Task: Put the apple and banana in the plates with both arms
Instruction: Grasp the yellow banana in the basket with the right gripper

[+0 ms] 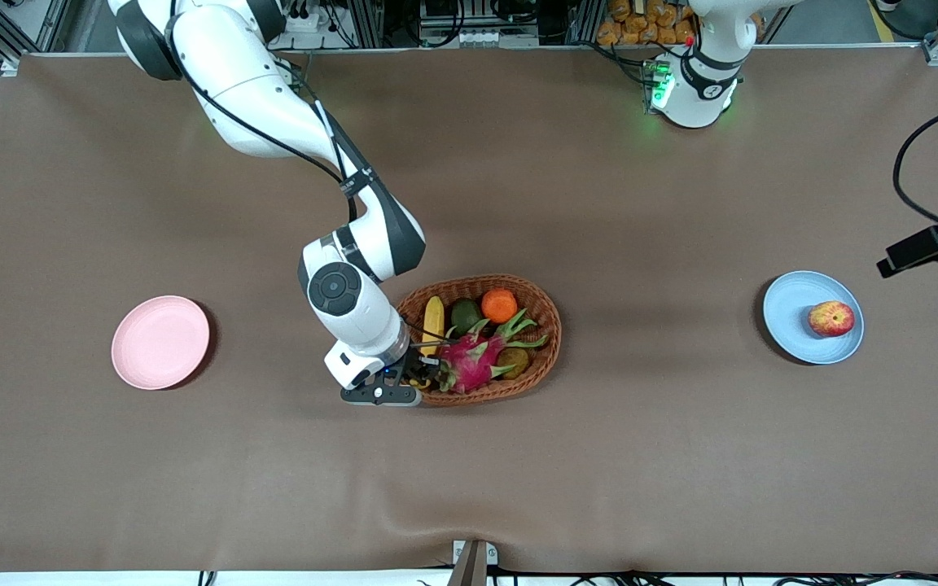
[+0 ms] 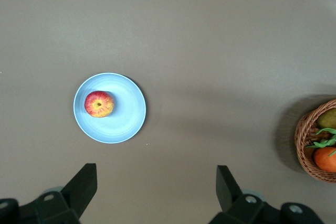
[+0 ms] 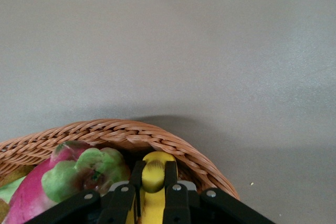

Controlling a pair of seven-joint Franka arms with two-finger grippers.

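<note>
The yellow banana [image 1: 433,320] lies in the wicker basket [image 1: 541,325], along its end toward the right arm. My right gripper [image 1: 418,378] is down in the basket and shut on the banana's end nearer the front camera. In the right wrist view the two fingers [image 3: 138,176] clamp the banana [image 3: 152,209] on both sides, with the gripper [image 3: 155,176] just inside the basket rim [image 3: 131,135]. The red apple [image 1: 831,318] sits on the light blue plate [image 1: 795,297]. The pink plate [image 1: 161,342] holds nothing. My left gripper [image 2: 156,174] is open and empty high over the table, with the apple [image 2: 99,104] on the blue plate [image 2: 128,114] below it.
The basket also holds a magenta dragon fruit [image 1: 473,360], an orange tangerine [image 1: 499,305] and dark green fruit [image 1: 464,314]. A black piece with a cable [image 1: 929,244] hangs at the left arm's end beside the blue plate. The basket edge [image 2: 304,140] shows in the left wrist view.
</note>
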